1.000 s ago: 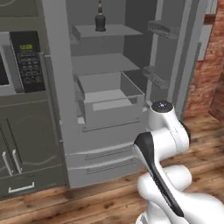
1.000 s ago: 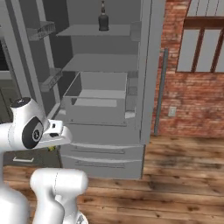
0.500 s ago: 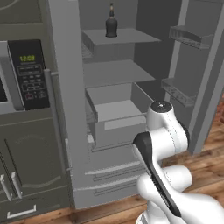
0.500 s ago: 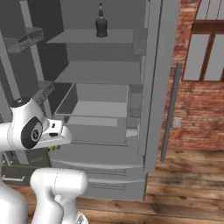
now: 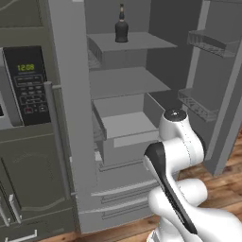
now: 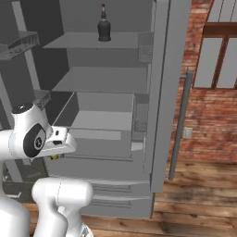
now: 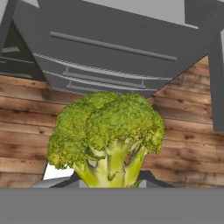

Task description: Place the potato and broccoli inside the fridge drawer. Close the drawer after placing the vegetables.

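Closer now than a second ago, the open fridge has grown in both base views because the base has driven toward it; the things inside have not moved. Open floor lies between the robot and the fridge drawer (image 5: 124,126), which stands pulled out below the shelves, its light-grey box holding nothing visible. A dark bottle (image 5: 121,26) stands on the top shelf. The gripper (image 7: 109,186) is closed on the broccoli (image 7: 107,135), a bumpy green floret with a pale yellow-green stalk, held over the wooden floor (image 7: 183,144) before the grooved lower drawer fronts (image 7: 111,52).
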Robot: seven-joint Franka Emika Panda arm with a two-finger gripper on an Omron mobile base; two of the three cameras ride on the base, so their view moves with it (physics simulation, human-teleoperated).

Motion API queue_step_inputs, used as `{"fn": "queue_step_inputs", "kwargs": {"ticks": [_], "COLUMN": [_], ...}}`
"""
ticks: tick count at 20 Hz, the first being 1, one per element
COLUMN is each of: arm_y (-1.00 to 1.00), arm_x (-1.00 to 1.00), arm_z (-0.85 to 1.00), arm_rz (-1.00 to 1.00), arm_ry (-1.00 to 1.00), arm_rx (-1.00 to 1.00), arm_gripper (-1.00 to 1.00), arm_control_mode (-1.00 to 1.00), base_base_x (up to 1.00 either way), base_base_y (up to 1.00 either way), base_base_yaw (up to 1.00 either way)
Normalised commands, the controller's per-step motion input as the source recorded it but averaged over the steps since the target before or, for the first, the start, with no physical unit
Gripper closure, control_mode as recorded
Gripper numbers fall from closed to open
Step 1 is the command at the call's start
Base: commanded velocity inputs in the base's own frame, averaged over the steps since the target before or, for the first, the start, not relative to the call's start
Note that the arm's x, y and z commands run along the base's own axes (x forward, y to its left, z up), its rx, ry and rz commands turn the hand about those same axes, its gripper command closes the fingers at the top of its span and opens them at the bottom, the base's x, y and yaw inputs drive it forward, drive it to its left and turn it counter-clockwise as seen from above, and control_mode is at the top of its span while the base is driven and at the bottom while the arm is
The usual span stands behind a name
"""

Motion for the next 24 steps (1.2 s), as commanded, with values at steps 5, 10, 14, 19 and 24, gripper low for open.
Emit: {"fn": "queue_step_inputs", "kwargs": {"ticks": [5,10,14,19,24], "arm_y": [0.0,0.0,0.0,0.0,0.0], "arm_x": [0.0,0.0,0.0,0.0,0.0], "arm_z": [0.0,0.0,0.0,0.0,0.0], "arm_rz": [0.0,0.0,0.0,0.0,0.0], "arm_ry": [0.0,0.0,0.0,0.0,0.0], "arm_rx": [0.0,0.0,0.0,0.0,0.0], "arm_gripper": [1.0,1.0,1.0,1.0,1.0], "arm_control_mode": [1.0,1.0,1.0,1.0,1.0], "base_base_x": [0.21,0.5,0.6,0.3,0.07], "base_base_y": [-0.24,-0.1,-0.04,-0.31,-0.43], "base_base_yaw": [0.0,0.03,0.04,0.03,0.02]}}
